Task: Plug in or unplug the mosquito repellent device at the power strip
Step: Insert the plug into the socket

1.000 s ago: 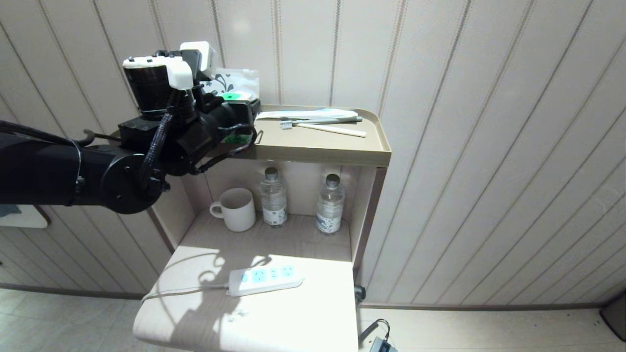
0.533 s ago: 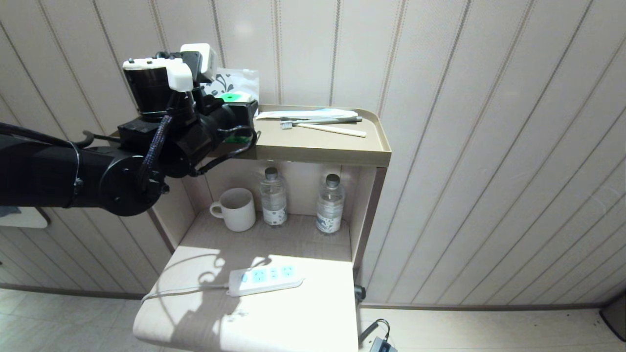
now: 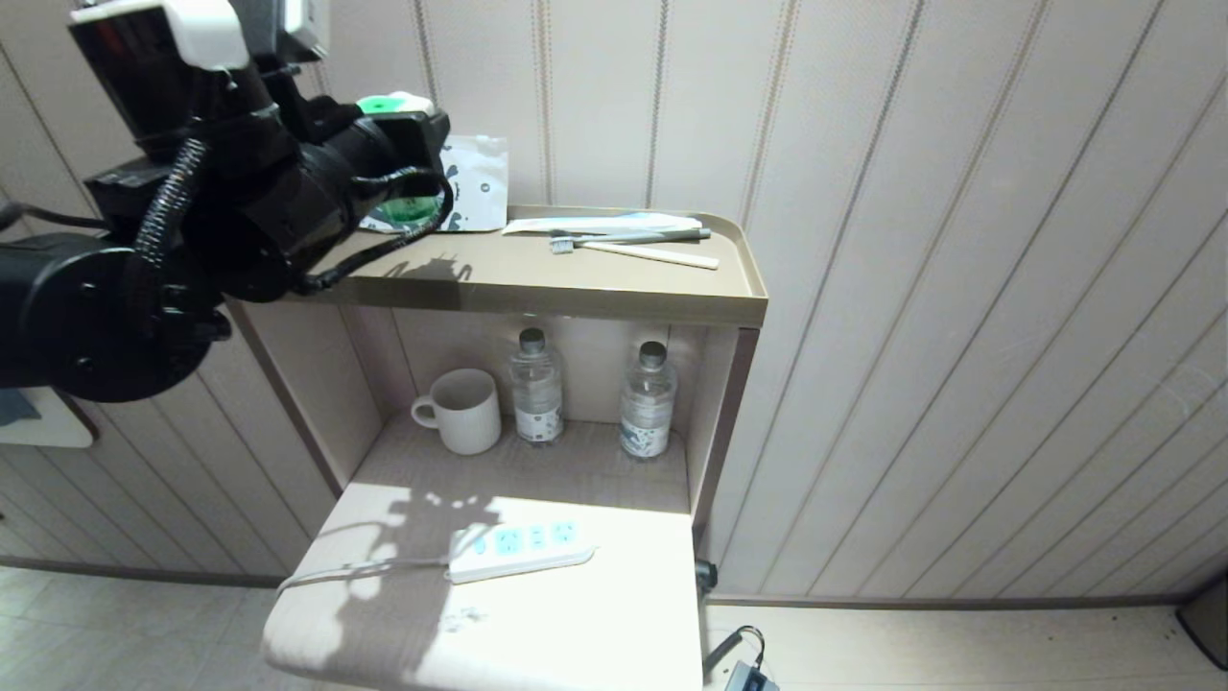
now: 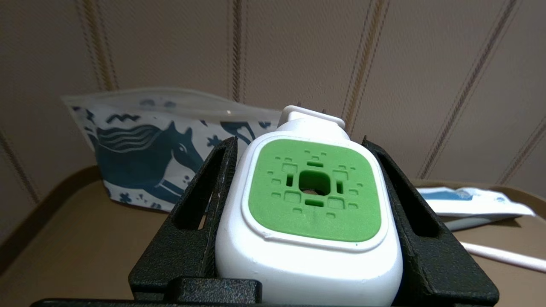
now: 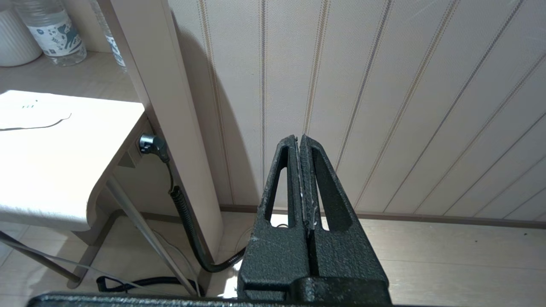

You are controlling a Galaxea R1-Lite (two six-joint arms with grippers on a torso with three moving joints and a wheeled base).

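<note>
- Your left gripper [image 3: 408, 154] sat above the left end of the shelf [image 3: 614, 288], its fingers [image 4: 204, 200] pressed on the two flanks of the device [image 4: 307, 221], green top facing the wrist camera.
- The device [image 3: 395, 106] was clear of the shelf, in the air near the printed pouch [image 3: 470, 182]; nothing else touched it.
- Below the shelf, a mug [image 3: 460, 411] and two bottles [image 3: 537, 389] stood at the back of the niche.
- The strip [image 3: 518, 549] lay on the low table [image 3: 576, 633] in front of the niche, well below the shelf, cord [image 3: 365, 573] trailing off toward the left, all sockets bare.
- Toothbrushes [image 3: 633, 245] lay on the shelf's right half, well apart from your grip.
- Your right gripper [image 5: 303, 179] hung off past the right side of the shelf unit well above the floor, fingers pressed together on nothing.
- To do this carry well, you needed to keep the squeeze even so the smooth white body did not slip, and lower it past the shelf's front lip without clipping it.
- I could not see the prongs, so you likely had to check their turn against the socket slots before pressing down.
- The strip looked light and loose; a straight push from above seemed safest against it skidding.
</note>
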